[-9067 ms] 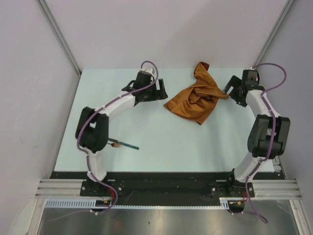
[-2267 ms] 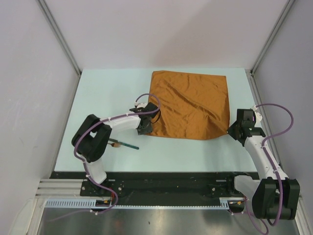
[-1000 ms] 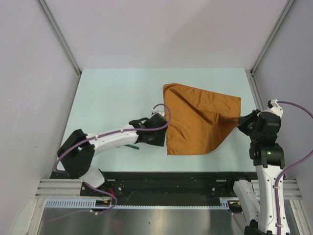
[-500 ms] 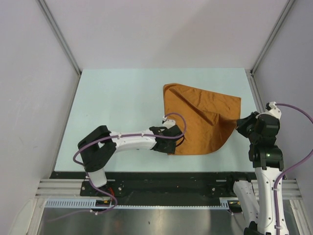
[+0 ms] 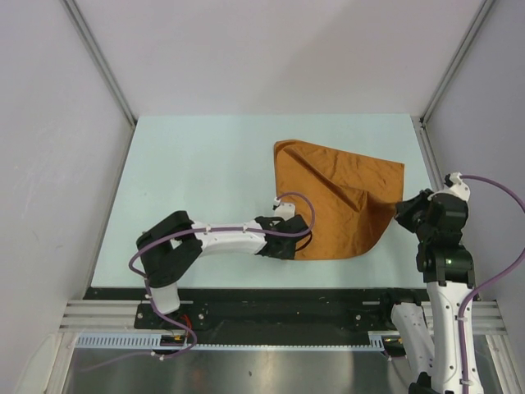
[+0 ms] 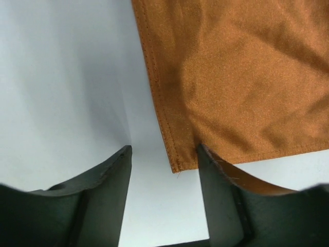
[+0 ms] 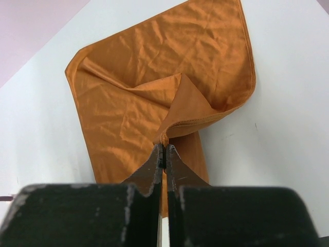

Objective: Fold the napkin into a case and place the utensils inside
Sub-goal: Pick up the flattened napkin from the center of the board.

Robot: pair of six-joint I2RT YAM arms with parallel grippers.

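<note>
- At the near edge of the table (image 5: 197,164), both arm bases sit side by side. The left arm lies low and reaches rightward. The right arm stands up along the right side.
- Just beyond, the left gripper (image 5: 291,244) is at the near-left corner of the napkin (image 5: 336,197).
- In the left wrist view, the left gripper (image 6: 164,154) has its jaws well apart. The hemmed corner of the napkin (image 6: 241,77) lies in the gap between them, and the right-hand finger is against the near hem. The jaws are not closed on anything.
- Farther back on the right, the right gripper (image 5: 404,209) has its jaws pressed together on a corner of the cloth.
- In the right wrist view, the right gripper (image 7: 164,152) pinches that corner, which is raised off the table. The hem curls up and over from the table, showing the underside as a small triangular flap on the napkin (image 7: 154,92).
- The napkin lies right of the table's centre, spread in one layer except for the lifted corner.
- Its outline is a skewed square with no marked long axis. The left hem runs from near to far, leaning slightly left. The far edge slopes nearer towards the right. A crease runs from the pinched corner towards the cloth's middle.
</note>
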